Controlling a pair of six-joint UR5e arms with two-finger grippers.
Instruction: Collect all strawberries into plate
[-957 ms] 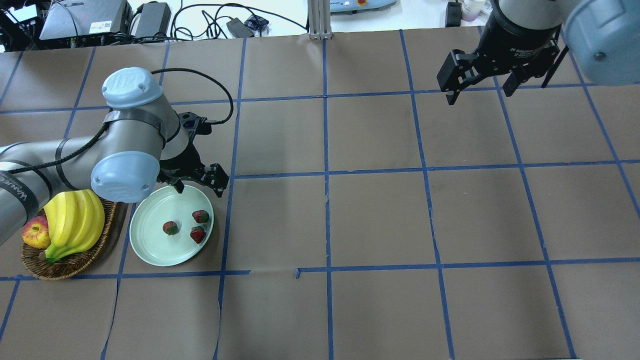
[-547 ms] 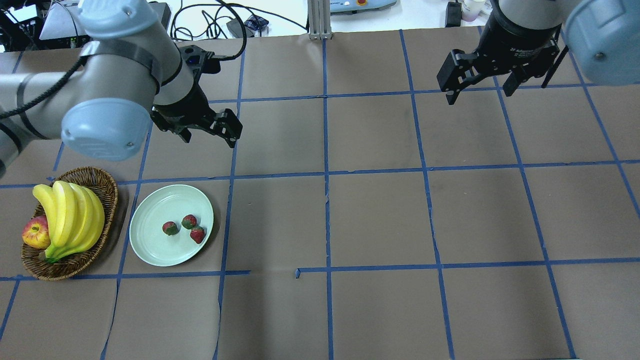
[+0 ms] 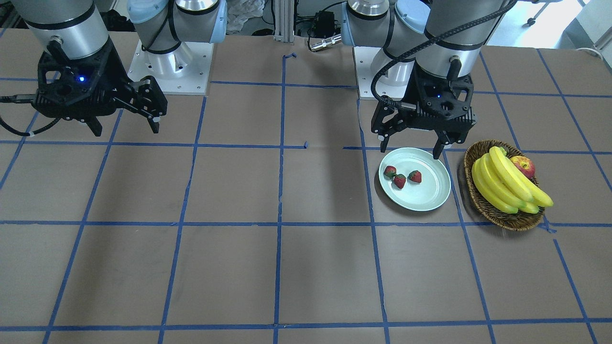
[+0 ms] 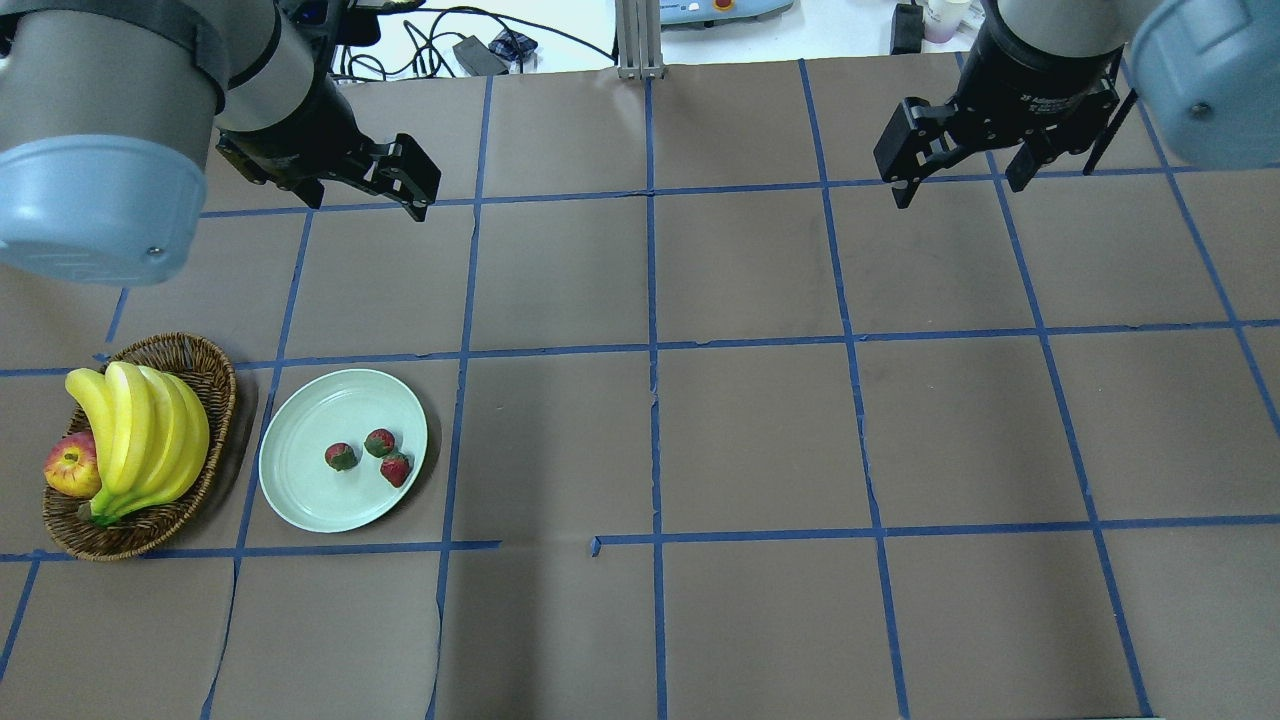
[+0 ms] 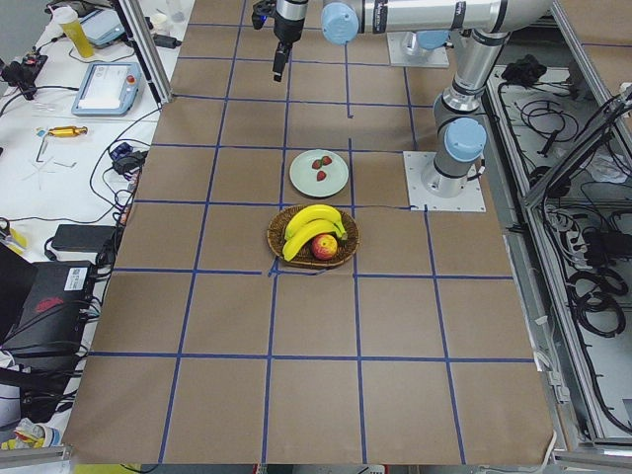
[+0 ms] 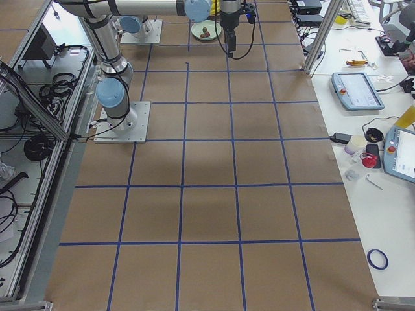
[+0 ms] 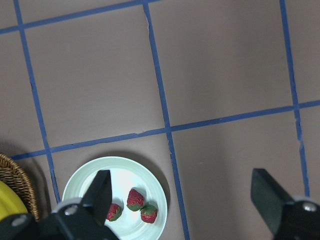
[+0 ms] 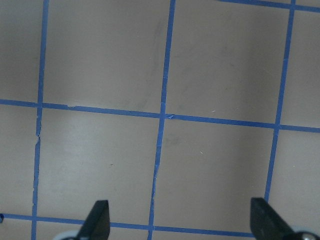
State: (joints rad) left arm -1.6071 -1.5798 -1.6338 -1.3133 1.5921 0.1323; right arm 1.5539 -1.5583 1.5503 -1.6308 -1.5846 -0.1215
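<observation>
Three red strawberries (image 4: 378, 442) lie together on the right half of the pale green plate (image 4: 300, 420), near the table's left side. They also show in the front view (image 3: 399, 181) on the plate (image 3: 425, 191) and in the left wrist view (image 7: 135, 199). My left gripper (image 4: 365, 197) is open and empty, raised high and set back from the plate; it also shows in the front view (image 3: 410, 149). My right gripper (image 4: 960, 188) is open and empty, hovering over bare table at the far right, also visible in the front view (image 3: 126, 129).
A brown wicker basket (image 4: 215, 375) with bananas (image 4: 150, 435) and an apple (image 4: 70, 468) stands just left of the plate. Blue tape lines grid the brown table. Cables and power bricks (image 4: 300, 30) lie beyond the far edge.
My left gripper, open, rose from the plate's far rim and moved up and away from it. One strawberry shifted slightly toward the other two. The right arm stayed still.
</observation>
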